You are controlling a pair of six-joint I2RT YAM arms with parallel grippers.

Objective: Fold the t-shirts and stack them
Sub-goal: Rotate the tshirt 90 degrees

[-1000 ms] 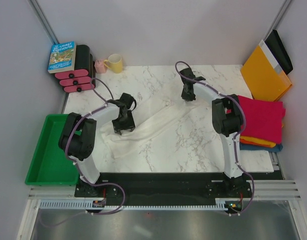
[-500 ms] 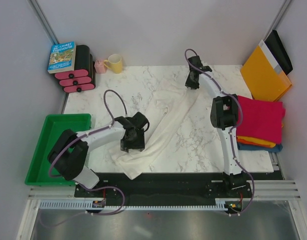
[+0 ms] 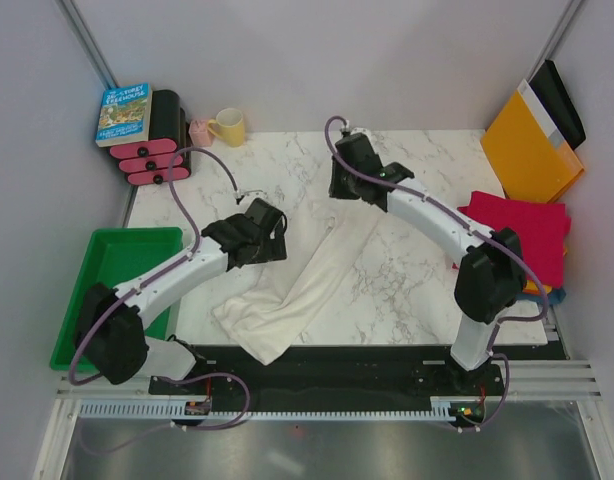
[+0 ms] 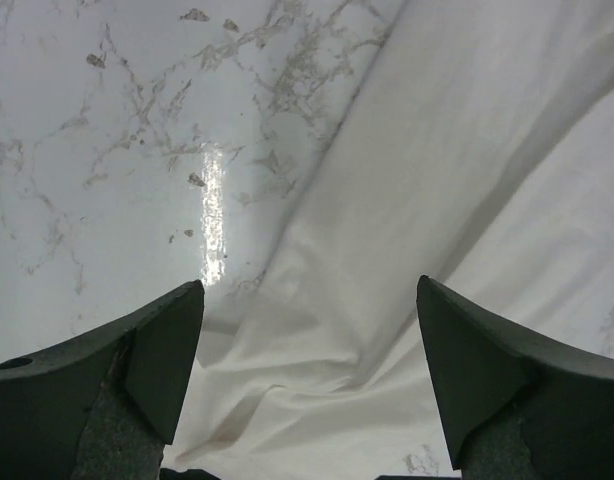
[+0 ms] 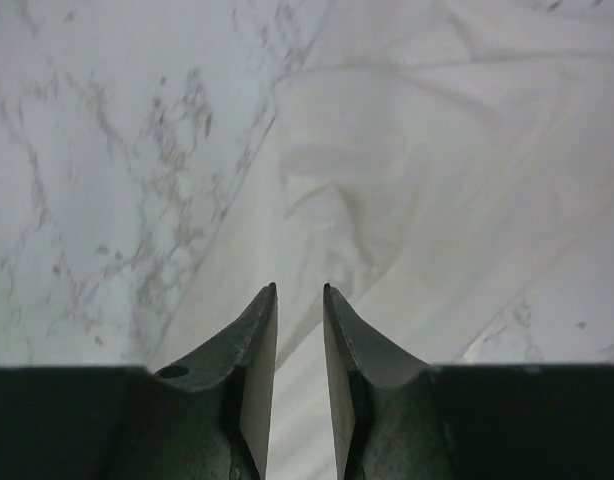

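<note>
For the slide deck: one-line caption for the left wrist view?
Left gripper open over the wrinkled white t-shirt on the marble tabletop.

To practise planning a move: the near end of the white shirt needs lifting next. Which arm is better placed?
Probably the left. The left gripper hangs wide open over the white shirt, closer to its near end. The right gripper is at the far end, jaws only slightly apart.

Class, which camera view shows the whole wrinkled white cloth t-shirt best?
The top external view: the wrinkled white cloth t-shirt shows whole, a diagonal strip on the marbled tabletop. Each wrist view shows only a close patch of its folds.
</note>
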